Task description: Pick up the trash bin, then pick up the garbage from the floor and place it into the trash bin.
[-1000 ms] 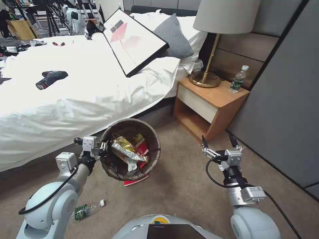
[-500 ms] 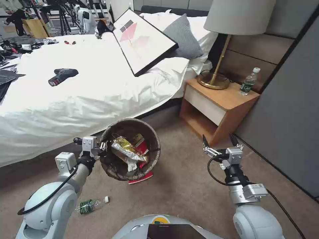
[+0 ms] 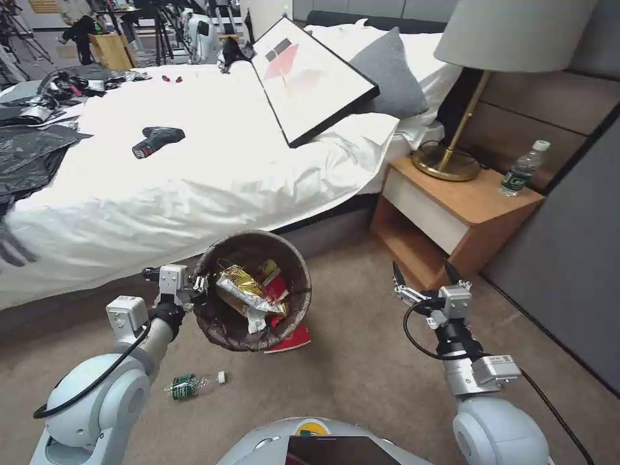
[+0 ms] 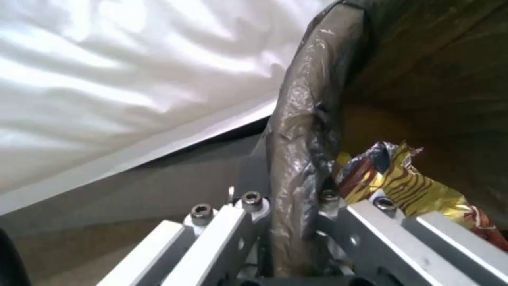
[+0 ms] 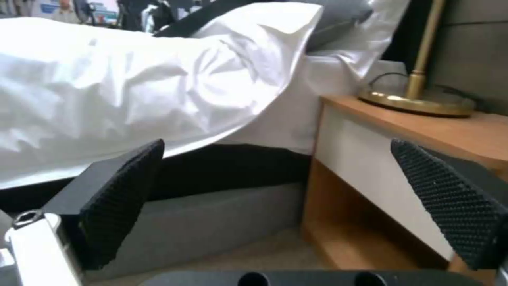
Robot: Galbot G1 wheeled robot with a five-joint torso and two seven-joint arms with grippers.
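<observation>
The left gripper (image 3: 201, 285) is clamped on the bag-lined rim of the trash bin (image 3: 292, 258), holding it off the carpet beside the bed (image 3: 194, 174) with its mouth tipped toward the camera. Gold and red snack wrappers (image 3: 248, 292) lie inside. A red packet (image 3: 294, 338) lies on the floor under the bin's edge, and a crushed green-labelled bottle (image 3: 187, 385) lies nearer the robot. The right gripper (image 3: 425, 276) hangs near the nightstand (image 3: 465, 206), its fingers (image 5: 122, 198) apart and holding nothing.
</observation>
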